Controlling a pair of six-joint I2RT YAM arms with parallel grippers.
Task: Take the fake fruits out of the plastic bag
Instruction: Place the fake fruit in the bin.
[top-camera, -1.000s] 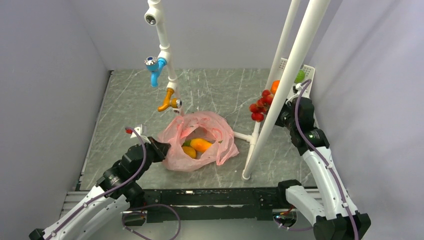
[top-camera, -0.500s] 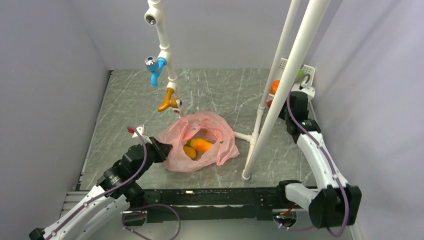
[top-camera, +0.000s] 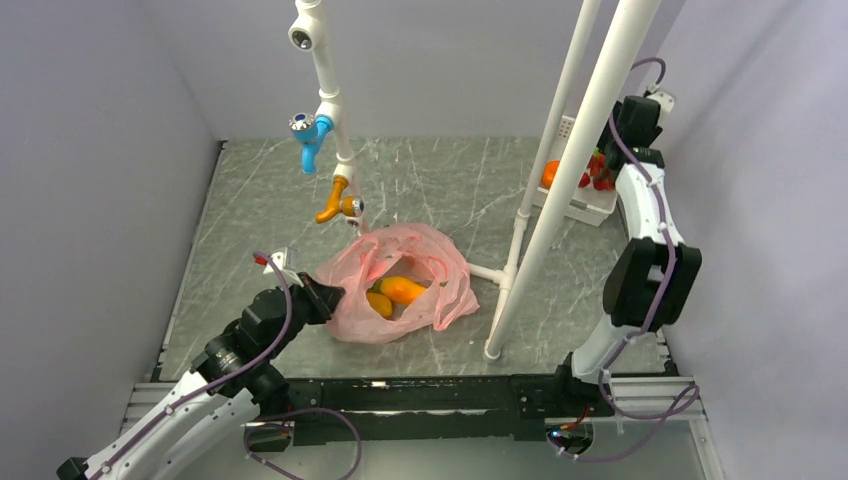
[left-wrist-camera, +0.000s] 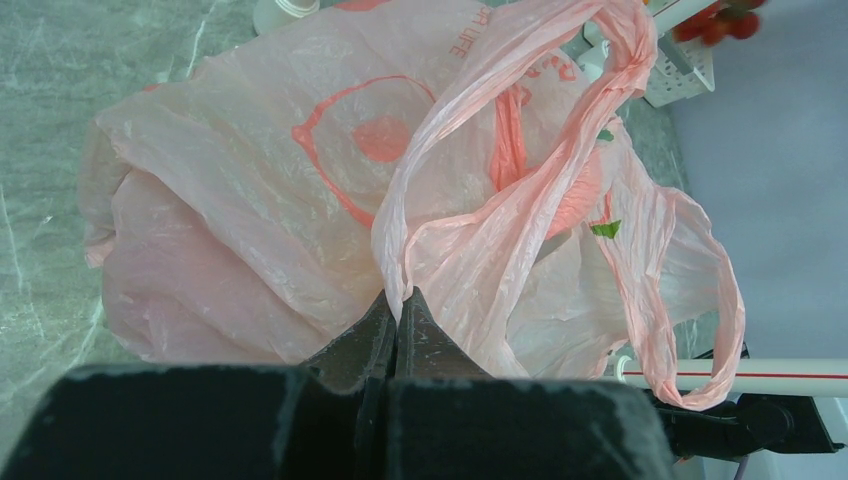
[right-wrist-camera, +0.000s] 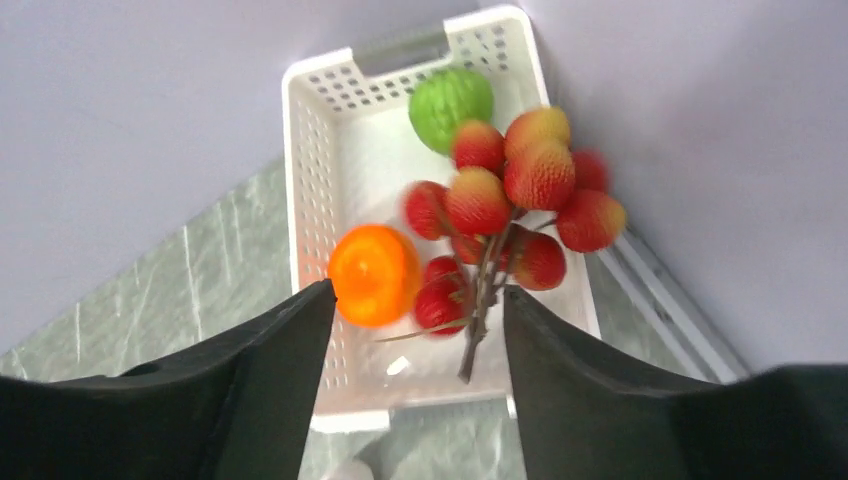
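Note:
The pink plastic bag (top-camera: 450, 290) lies mid-table with its mouth open, and two orange-yellow fake fruits (top-camera: 402, 289) show inside it. My left gripper (left-wrist-camera: 397, 300) is shut on a fold of the plastic bag (left-wrist-camera: 250, 200) at its near left edge. My right gripper (right-wrist-camera: 415, 290) hangs open above the white basket (right-wrist-camera: 300, 180). Below its spread fingers, touching neither, is a bunch of small red fruits (right-wrist-camera: 510, 200), beside a round orange fruit (right-wrist-camera: 374, 275) and a lime-green one (right-wrist-camera: 451, 100). From above, the red bunch (top-camera: 598, 170) is falling into the basket (top-camera: 585, 205).
Two slanted white poles (top-camera: 570, 180) rise between the bag and the basket. A white pipe with a blue tap (top-camera: 310, 135) and an orange tap (top-camera: 335, 200) hangs behind the bag. The right wall stands close behind the basket.
My right arm swung back over the basket with the red bunch, then opened; the bunch is now falling into the basket. The left gripper and the bag have not moved.

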